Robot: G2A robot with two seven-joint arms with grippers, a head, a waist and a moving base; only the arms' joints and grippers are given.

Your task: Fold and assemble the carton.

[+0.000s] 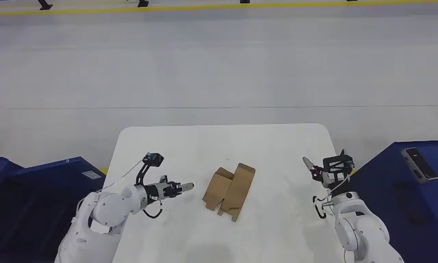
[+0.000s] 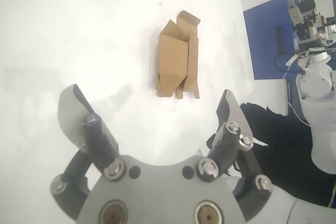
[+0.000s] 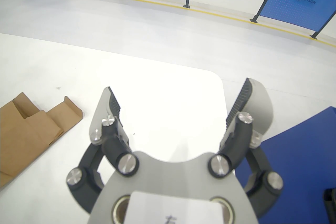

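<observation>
White table (image 1: 205, 146) with rounded corners, pale grey floor beyond: one brown cardboard carton (image 1: 229, 189), folded flat but partly sprung open, end flaps loose, lying near the table's middle and touched by neither arm. Left gripper (image 2: 149, 101) released, fingers spread wide, near the carton's left side. Right gripper (image 3: 179, 87) likewise released and spread, by the table's right edge, well apart from the carton.
</observation>
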